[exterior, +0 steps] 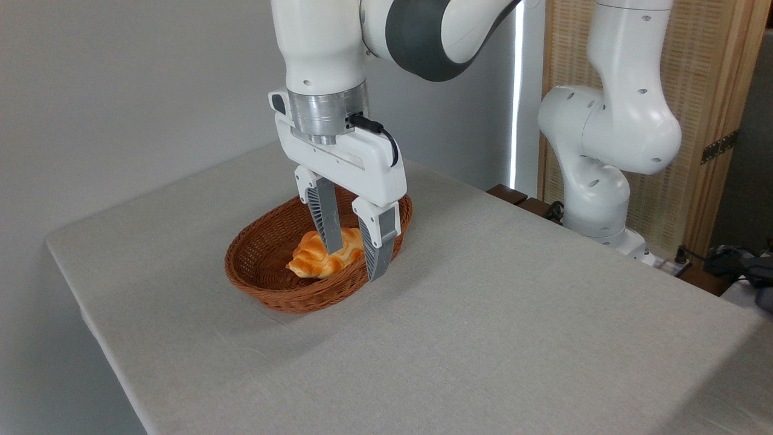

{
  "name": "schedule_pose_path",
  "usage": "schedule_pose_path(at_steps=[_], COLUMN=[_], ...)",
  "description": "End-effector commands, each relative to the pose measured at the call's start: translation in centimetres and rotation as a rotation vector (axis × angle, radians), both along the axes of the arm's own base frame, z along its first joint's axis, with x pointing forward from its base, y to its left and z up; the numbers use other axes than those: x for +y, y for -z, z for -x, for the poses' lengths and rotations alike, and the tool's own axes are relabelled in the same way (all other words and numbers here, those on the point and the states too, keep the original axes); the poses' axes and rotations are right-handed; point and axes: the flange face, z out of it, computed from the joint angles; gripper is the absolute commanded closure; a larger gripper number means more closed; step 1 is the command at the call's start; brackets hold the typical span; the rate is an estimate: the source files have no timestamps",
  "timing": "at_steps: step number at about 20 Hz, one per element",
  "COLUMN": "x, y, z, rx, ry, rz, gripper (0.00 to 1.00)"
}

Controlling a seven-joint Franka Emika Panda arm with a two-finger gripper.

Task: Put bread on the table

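Gripper [353, 264] hangs straight down above the basket [259, 266], fingers wide apart w/ the bread [314, 258] below them. They're not pinching it. The bread sits inside the basket, about in the middle. Its long axis runs approx 8 to 2 o'clock, one tapered end poking out toward 8, the other hidden behind the fingers. The basket rests on the table [483, 338], toward 10 o'clock of the cloth. Robot base [598, 199] stands off at 2 o'clock.

Pincer [355, 258] hangs open over bread [323, 255] inside wicker basket [259, 284].
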Motion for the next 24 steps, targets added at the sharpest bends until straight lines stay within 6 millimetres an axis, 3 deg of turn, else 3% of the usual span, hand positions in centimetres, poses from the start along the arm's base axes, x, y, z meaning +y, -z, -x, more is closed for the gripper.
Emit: schedule_pose_path(at_steps=[1,5,12,16,24], x=[-0.1,-1.1,-5.5,-6.8,-9.4], y=[-0.2,0.0,0.3,0.1,3.1], z=[0.0,0.0,-0.2,-0.4,-0.7], rx=[0.014,0.011,-0.022,-0.050,-0.005], ry=[0.020,0.034,0.101,0.074,0.114], rz=[-0.017,-0.017,-0.013,0.054,0.047], gripper=[0.00,0.00,0.00,0.00,0.00])
